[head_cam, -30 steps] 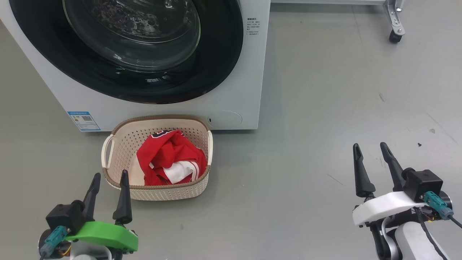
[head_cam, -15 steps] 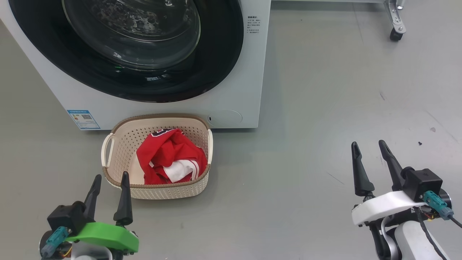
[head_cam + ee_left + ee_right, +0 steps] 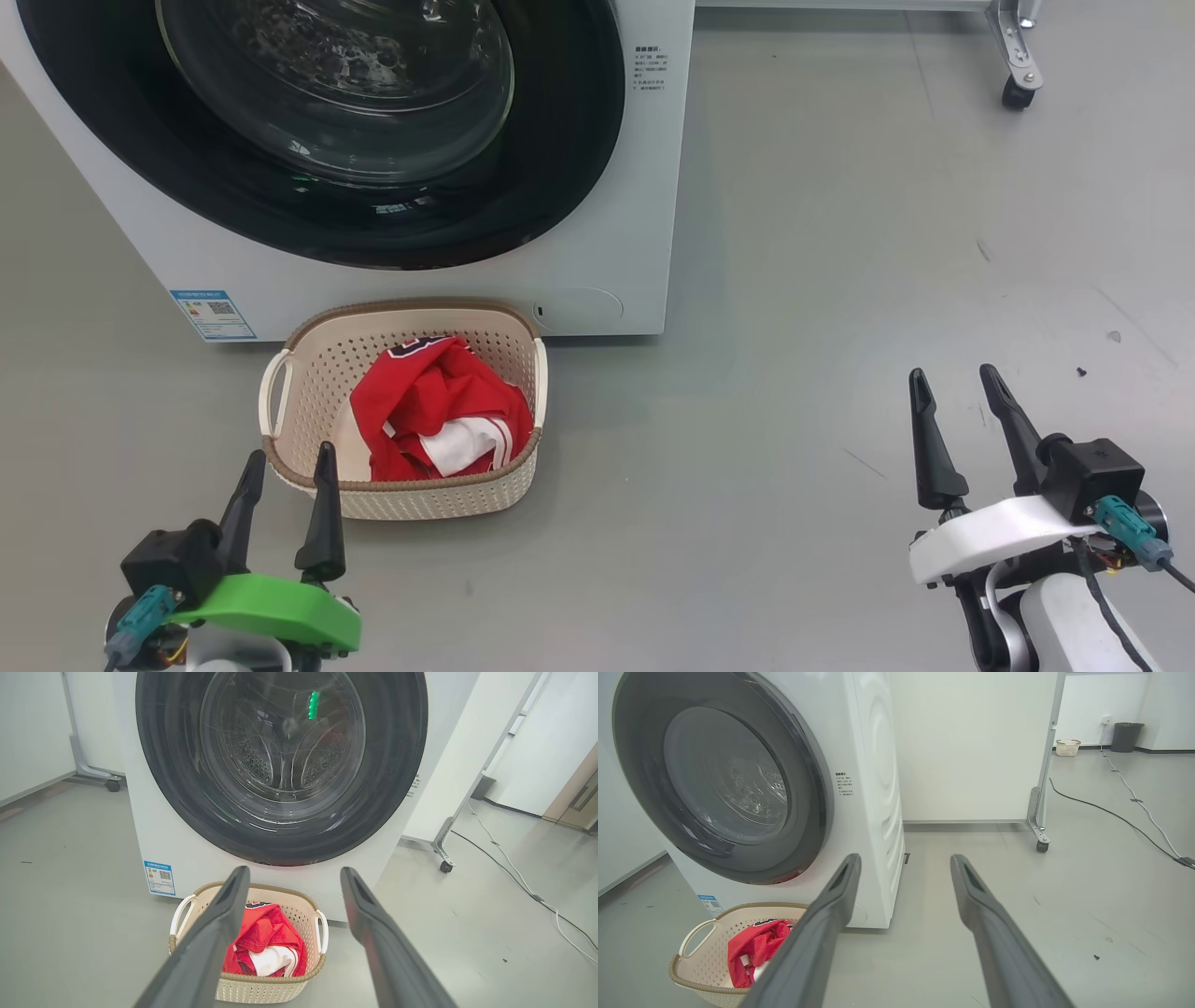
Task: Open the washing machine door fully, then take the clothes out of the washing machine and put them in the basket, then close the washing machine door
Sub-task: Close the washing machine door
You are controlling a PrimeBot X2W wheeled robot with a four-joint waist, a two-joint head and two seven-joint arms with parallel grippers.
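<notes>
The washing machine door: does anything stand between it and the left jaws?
The basket, holding the clothes, stands on the floor before the washing machine, ahead of the open left jaws but below the washing machine door. The door's glass shows unblocked above it.

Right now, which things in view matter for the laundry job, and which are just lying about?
Job:
washing machine
washing machine door, shut
clothes, in the basket
basket

Lying about:
wheeled frame
dark bin
small far basket
</notes>
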